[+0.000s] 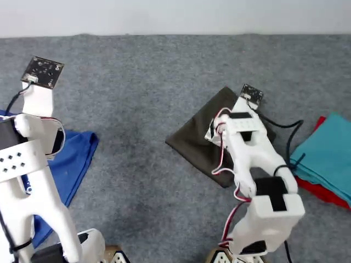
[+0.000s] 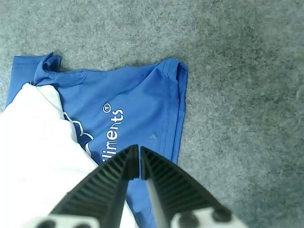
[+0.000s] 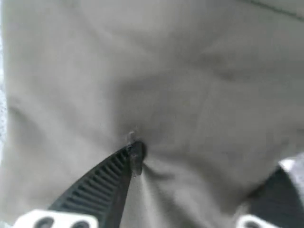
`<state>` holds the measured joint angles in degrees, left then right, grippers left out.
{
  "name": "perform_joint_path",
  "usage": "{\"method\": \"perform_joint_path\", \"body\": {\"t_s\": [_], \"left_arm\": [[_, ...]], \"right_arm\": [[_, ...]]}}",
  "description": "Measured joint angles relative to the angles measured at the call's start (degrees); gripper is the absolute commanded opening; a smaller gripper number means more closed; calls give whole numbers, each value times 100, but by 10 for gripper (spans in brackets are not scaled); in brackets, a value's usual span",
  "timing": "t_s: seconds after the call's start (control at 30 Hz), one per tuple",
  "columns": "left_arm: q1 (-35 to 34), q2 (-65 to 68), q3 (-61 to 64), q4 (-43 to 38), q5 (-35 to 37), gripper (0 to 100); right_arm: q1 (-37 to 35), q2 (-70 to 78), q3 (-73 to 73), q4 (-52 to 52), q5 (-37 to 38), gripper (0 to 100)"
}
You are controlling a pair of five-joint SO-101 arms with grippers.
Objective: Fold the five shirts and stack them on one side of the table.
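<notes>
left tool (image 2: pixel 140 161) is pressed together over the blue shirt (image 2: pixel 137 114), which lies well apart from the brown shirt (image 1: pixel 192 139). right tool (image 3: pixel 206 166) is spread, one fingertip (image 3: pixel 134 153) dug into that brown shirt on the grey tabletop (image 1: pixel 137 71).

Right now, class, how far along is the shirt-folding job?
Done: a teal shirt looks folded and lies on a red shirt at the right side. In hand: the open right gripper presses one fingertip into the brown shirt, which is already a compact shape. Left to do: the blue shirt lies unfolded under the shut left gripper.
</notes>
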<state>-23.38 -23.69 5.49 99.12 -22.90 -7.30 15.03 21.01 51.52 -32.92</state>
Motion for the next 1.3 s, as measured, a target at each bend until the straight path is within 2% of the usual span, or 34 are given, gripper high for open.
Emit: {"method": "perform_joint_path", "body": {"t_s": [0.07,0.13,0.23,0.43,0.6,0.77,1.0,1.3], "left_arm": [[0,0,0,0,0,15],[0,0,0,0,0,15],[0,0,0,0,0,15],[0,0,0,0,0,15],[0,0,0,0,0,15],[0,0,0,9,0,15],[0,0,0,9,0,15],[0,0,0,9,0,15]], "right_arm": [[9,229,-396,369,0,2],[53,457,-756,677,0,34],[62,730,-1196,1081,0,4],[114,888,-1442,1336,18,8],[202,774,-1451,1530,510,8],[686,-141,-1319,2048,1424,8],[1538,-1943,-1310,2760,2075,8],[2444,-3051,-1310,2760,3147,8]]}}
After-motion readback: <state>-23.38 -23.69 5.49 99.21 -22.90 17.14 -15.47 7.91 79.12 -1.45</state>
